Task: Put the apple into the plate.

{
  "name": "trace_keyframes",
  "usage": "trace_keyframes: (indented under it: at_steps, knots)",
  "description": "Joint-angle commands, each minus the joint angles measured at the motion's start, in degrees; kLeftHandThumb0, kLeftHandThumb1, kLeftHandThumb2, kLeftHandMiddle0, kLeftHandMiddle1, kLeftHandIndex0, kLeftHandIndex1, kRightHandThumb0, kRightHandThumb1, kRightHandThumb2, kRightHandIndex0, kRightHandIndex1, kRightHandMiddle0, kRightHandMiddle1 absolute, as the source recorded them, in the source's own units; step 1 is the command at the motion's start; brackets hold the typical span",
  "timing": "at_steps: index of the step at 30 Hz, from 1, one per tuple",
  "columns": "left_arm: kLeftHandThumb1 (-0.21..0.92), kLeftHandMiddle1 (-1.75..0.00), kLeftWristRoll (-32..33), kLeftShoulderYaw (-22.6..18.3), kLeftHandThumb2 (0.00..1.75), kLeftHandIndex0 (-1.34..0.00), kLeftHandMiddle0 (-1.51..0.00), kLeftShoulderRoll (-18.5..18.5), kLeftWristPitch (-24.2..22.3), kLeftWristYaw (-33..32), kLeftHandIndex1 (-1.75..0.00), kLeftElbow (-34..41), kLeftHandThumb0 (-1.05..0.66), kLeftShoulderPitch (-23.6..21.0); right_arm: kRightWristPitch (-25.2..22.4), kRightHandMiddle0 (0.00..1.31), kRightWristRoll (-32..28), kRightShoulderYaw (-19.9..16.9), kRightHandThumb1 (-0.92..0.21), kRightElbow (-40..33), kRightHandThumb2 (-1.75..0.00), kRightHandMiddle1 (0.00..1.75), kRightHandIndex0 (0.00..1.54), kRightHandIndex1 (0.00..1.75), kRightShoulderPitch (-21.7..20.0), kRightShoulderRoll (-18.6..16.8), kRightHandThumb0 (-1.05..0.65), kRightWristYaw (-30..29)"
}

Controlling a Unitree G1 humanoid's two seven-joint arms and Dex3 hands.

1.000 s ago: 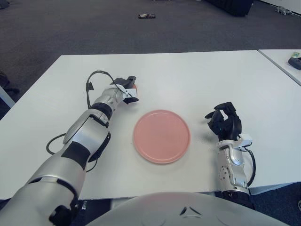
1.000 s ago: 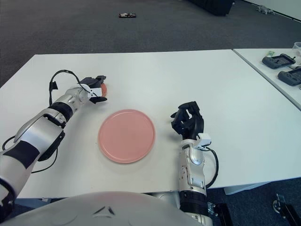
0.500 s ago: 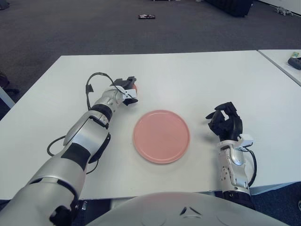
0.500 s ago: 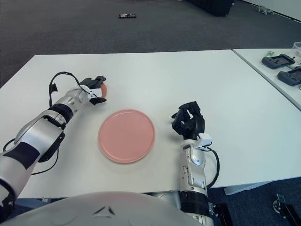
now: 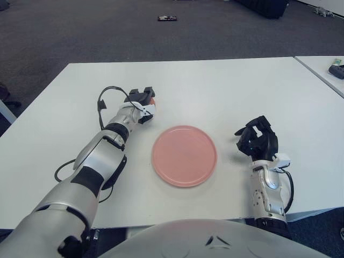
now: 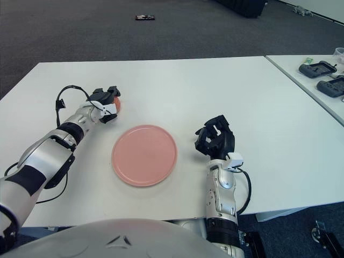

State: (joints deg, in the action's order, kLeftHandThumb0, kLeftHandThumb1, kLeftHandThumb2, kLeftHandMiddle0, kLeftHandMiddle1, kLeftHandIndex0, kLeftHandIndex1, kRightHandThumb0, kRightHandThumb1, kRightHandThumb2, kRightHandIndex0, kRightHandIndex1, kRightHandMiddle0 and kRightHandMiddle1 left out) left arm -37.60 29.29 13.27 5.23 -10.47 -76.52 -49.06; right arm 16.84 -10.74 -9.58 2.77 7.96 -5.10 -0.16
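Left hand (image 5: pixel 141 100) reaching over the left half of the tabletop (image 5: pixel 226 91), fingers wrapped around the apple (image 5: pixel 152 100); only a sliver of red showing past the fingers on the hand's right side. Cannot tell whether apple touches the tabletop or is lifted. Black cable (image 5: pixel 103 98) looping off the left wrist. Pink plate (image 5: pixel 184 155) lying flat near the middle of the tabletop, toward the near edge, apart from the apple and to its near-right; nothing in it. Right hand (image 5: pixel 258 138) just right of the plate, toward the near right corner, black fingers curled inward, gripping nothing, forearm rising from the near edge. Second tabletop (image 6: pixel 317 80) off the far right corner with dark devices (image 6: pixel 322 70) on it. Small dark item (image 5: pixel 167 18) on the floor beyond the far edge.
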Motion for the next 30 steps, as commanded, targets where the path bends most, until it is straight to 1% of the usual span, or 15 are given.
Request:
trace_keyframes:
  at_steps: [1, 2, 3, 4, 7, 8, 13, 16, 30]
  knots:
    - [0.26, -1.74, -1.1, 0.9, 1.33, -0.23, -0.5, -0.4, -1.7, 1.6, -1.74, -2.9, 0.33, 5.2, 0.9, 0.59, -0.2, -0.3, -0.18, -0.9, -1.4, 1.75, 0.72, 1.52, 0.0, 0.4, -0.01, 0.2]
    - [0.26, -1.74, -1.1, 0.8, 1.35, -0.3, -0.56, -0.4, -1.7, 1.4, -1.74, -2.9, 0.38, 5.2, 1.0, 0.59, -0.2, -0.3, -0.18, -1.0, -1.4, 1.75, 0.72, 1.52, 0.0, 0.3, -0.01, 0.2]
    - [0.25, -1.74, -1.0, 0.7, 1.36, -0.32, -0.58, -0.5, -1.7, 1.2, -1.74, -2.9, 0.4, 5.3, 1.0, 0.59, -0.2, -0.4, -0.18, -1.0, -1.41, 1.75, 0.72, 1.52, 0.0, 0.3, -0.01, 0.1]
    - [0.22, -1.67, -0.9, 0.7, 1.39, -0.39, -0.66, -0.5, -1.8, 1.2, -1.75, -2.9, 0.26, 5.3, 1.1, 0.59, -0.1, -0.4, -0.18, -1.0, -1.41, 1.75, 0.72, 1.52, 0.0, 0.2, -0.01, 0.1]
    - [0.15, -1.58, -0.7, 0.5, 1.45, -0.49, -0.78, -0.5, -1.9, 1.1, -1.75, -2.9, 0.08, 5.3, 1.2, 0.59, -0.1, -0.5, -0.18, -0.9, -1.4, 1.75, 0.72, 1.52, -0.2, 0.2, -0.01, 0.0]
    - [0.14, -1.57, -0.6, 0.4, 1.46, -0.5, -0.79, -0.6, -2.0, 1.1, -1.75, -2.9, 0.07, 5.3, 1.3, 0.58, -0.1, -0.5, -0.18, -0.9, -1.4, 1.75, 0.72, 1.52, -0.2, 0.1, -0.01, -0.1]
    - [0.01, -1.51, 0.3, -0.6, 1.59, -0.63, -0.92, -1.0, -2.7, 1.1, -1.75, -2.8, 0.01, 5.2, 1.5, 0.58, 0.6, -0.6, -0.19, -1.1, -1.39, 1.75, 0.71, 1.52, -0.2, 0.0, -0.01, -0.9]
    - [-0.03, -1.49, 0.5, -0.9, 1.63, -0.66, -0.96, -1.1, -2.5, 0.7, -1.75, -2.7, 0.0, 5.3, 1.9, 0.58, 0.3, -0.5, -0.2, -1.0, -1.39, 1.75, 0.71, 1.51, -0.2, 0.0, -0.01, -0.6]
    - [-0.09, -1.53, 1.5, -2.6, 1.7, -0.7, -0.98, -1.4, -1.8, 0.0, -1.75, -2.5, 0.0, 5.5, 0.1, 0.56, 1.8, -0.5, -0.22, -2.0, -1.36, 1.75, 0.69, 1.52, 0.0, 0.0, -0.01, -3.3]
